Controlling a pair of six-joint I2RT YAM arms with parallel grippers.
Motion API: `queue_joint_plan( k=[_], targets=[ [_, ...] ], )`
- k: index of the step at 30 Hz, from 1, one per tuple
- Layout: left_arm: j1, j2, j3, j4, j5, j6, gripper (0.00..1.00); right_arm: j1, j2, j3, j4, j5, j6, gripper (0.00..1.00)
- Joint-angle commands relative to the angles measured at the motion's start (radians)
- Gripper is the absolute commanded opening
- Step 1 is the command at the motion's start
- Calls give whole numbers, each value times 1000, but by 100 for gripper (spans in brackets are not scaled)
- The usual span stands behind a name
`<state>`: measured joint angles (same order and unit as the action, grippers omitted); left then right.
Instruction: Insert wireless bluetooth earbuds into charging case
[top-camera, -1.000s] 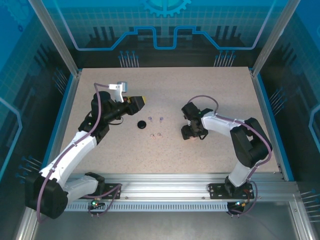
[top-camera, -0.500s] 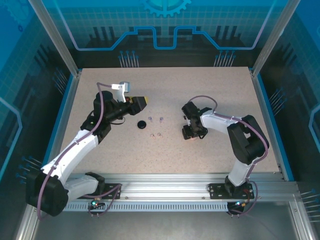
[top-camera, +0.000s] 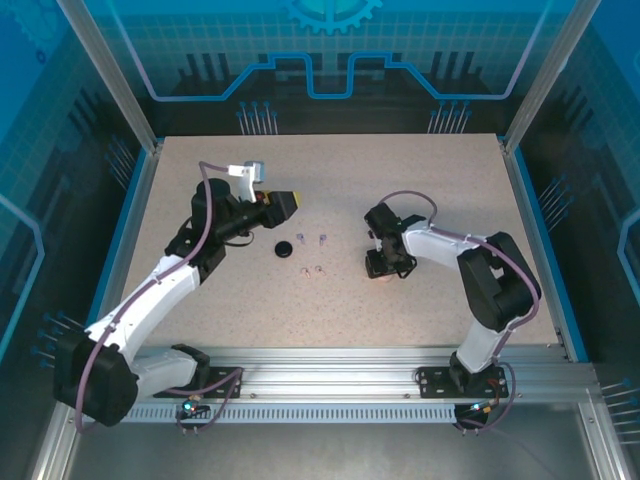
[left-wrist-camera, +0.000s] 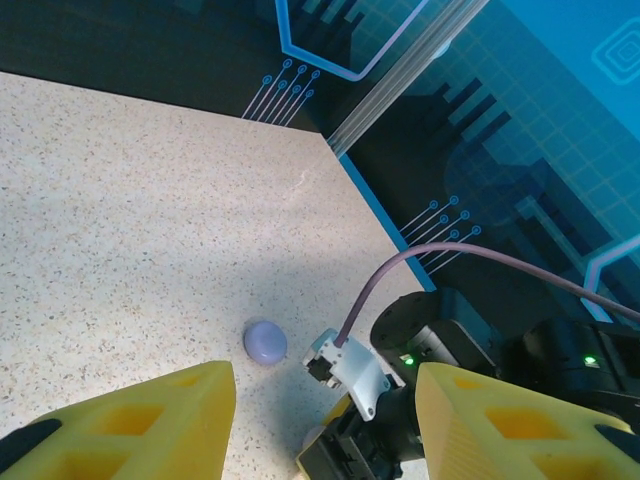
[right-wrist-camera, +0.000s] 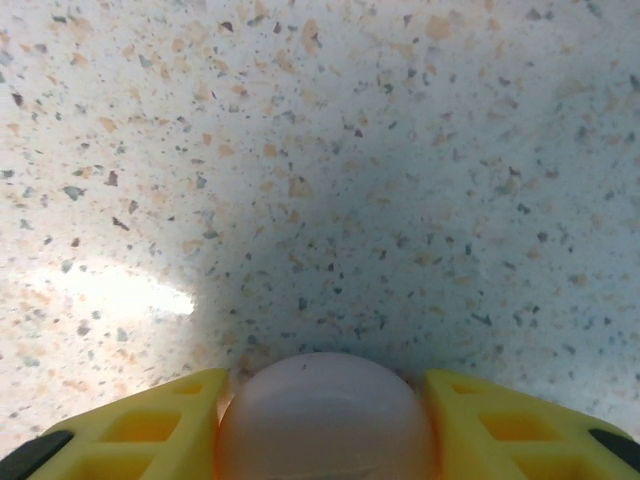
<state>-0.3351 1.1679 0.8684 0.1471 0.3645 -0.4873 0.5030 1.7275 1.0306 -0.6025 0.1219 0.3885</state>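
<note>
In the right wrist view, a pale pink round charging case (right-wrist-camera: 325, 420) sits on the table between my right gripper's (right-wrist-camera: 325, 390) yellow fingers (right-wrist-camera: 150, 420), which press on both of its sides. From above, the right gripper (top-camera: 386, 268) points down at the table right of centre. Two lavender earbuds (top-camera: 303, 238) (top-camera: 322, 239) and two pale pink earbuds (top-camera: 306, 270) (top-camera: 318, 268) lie loose mid-table beside a black case (top-camera: 284, 249). My left gripper (top-camera: 285, 204) hovers open above them. A lavender case (left-wrist-camera: 265, 342) lies ahead of the left gripper (left-wrist-camera: 325, 440).
The right arm's wrist and its purple cable (left-wrist-camera: 440, 270) cross the left wrist view just beyond the lavender case. Blue rails (top-camera: 128, 230) edge the speckled table (top-camera: 420, 180) left and right. The arm bases stand on the metal rail (top-camera: 330, 370) at the near edge.
The right gripper's fingers have closed in on the pink case. The left gripper has drifted slightly to the right above the table.
</note>
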Motion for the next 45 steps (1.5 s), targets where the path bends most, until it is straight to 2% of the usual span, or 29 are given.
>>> queue_joint_plan(
  k=[1,7,11,17,21,33,38,45],
  targets=[
    [-12,18,-31,64,28,16,53,-8,-87,1,-14,-46,93,39],
    [-32,52,-129,231,70,-16,54,-8,-212,46,-13,-69,286,39],
    [-53,87,-207,407,102,-40,54,1,-273,101,5,-65,452,40],
    [-74,154,-310,709,122,-119,54,36,-292,193,37,-22,685,40],
    [-89,203,-346,850,122,-157,54,60,-283,217,71,10,801,40],
    [-175,340,-350,1062,72,-184,54,164,-264,225,151,127,1072,40],
    [-194,385,-344,1122,53,-197,53,189,-243,260,149,146,1092,40],
    [-208,412,-323,1125,40,-187,52,204,-232,273,156,142,1093,40]
  ],
)
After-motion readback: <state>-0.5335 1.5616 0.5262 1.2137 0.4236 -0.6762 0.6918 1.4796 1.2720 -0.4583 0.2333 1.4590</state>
